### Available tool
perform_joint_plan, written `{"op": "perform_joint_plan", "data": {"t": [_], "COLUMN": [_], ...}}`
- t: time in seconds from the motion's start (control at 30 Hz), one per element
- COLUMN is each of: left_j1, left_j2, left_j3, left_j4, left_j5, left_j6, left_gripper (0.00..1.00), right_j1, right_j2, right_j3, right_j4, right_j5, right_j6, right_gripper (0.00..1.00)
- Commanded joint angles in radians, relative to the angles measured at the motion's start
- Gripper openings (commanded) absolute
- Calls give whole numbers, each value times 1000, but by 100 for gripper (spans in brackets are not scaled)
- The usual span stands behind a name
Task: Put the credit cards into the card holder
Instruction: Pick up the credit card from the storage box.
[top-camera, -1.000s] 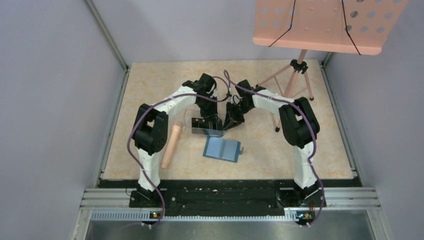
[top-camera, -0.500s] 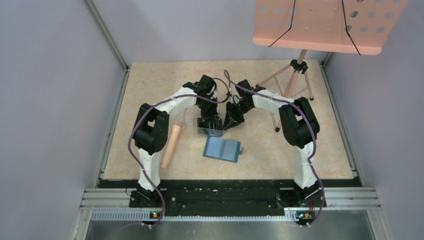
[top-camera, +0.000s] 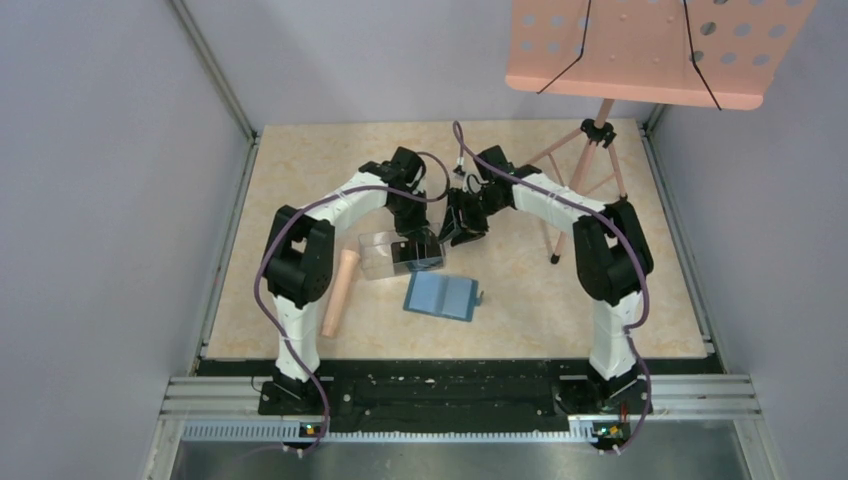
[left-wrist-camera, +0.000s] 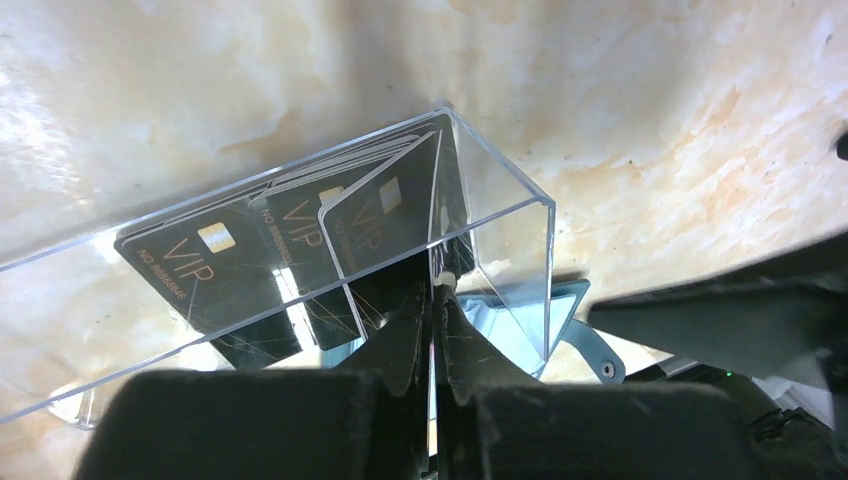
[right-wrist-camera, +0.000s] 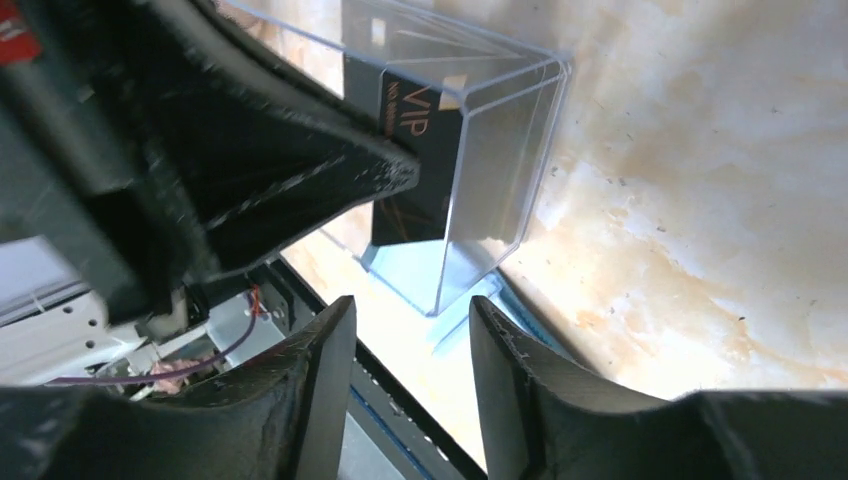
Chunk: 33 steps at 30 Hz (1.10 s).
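Item 1, credit cards (left-wrist-camera: 230, 270): several black cards marked VIP stand fanned and leaning inside a clear plastic box (left-wrist-camera: 500, 260). None of them is in the card holder. One card at the box's end stands nearly edge-on to the left wrist camera.

Item 2, left tool (left-wrist-camera: 437, 300): I find its fingers pressed fully together over the open side of the box, with the thin edge of that end card nipped between the tips. The right wrist view agrees: the dark tip of the left tool meets the face of an upright card just inside the box's end wall.

Item 3, card holder (top-camera: 442, 296): the teal-blue wallet lies opened flat on the bench (top-camera: 600, 290), lighter inner faces up, just on the near side of the box. From the wrist views its corner shows under the box's end; I cannot tell whether box and wallet touch.

Item 4, right tool (right-wrist-camera: 410, 330): its fingers stand apart with nothing between them. It hangs just beside the box's end, on the side opposite the left arm, clear of the box.

Item 5, surroundings: a pale pink cylinder (top-camera: 339, 292) lies on the bench to the left of the box, beside the left arm. A pink perforated music stand (top-camera: 640, 50) stands at the far right corner.
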Motion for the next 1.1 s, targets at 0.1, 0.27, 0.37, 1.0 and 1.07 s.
{"op": "perform_joint_plan", "data": {"t": [0.1,0.27,0.37,1.0,1.07], "left_j1": [45,69,79,85,85], "left_j2": [-116,-225,-297,-535,-547], "left_j3": [-6,-83,-150,-474,-487], "left_j4": [5,79,141,641,657], "left_j5": [-32,91,159,575,567], "left_j6": [32,28,12,-163,-177], "left_gripper": [0,0,0,0,0], "right_j1": [-27,-71,-87,-100,-101], "right_j2": [-144,-208,-239,-328,-322], "right_j3": [-27,-145,-209,-571,-603], "right_j4": [103,259,361,1251,1381], "right_j5": [3,-119,-197,-515,-522], "right_j6": [37,110,152,671,760], "right_gripper": [52,56,57,47,43]}}
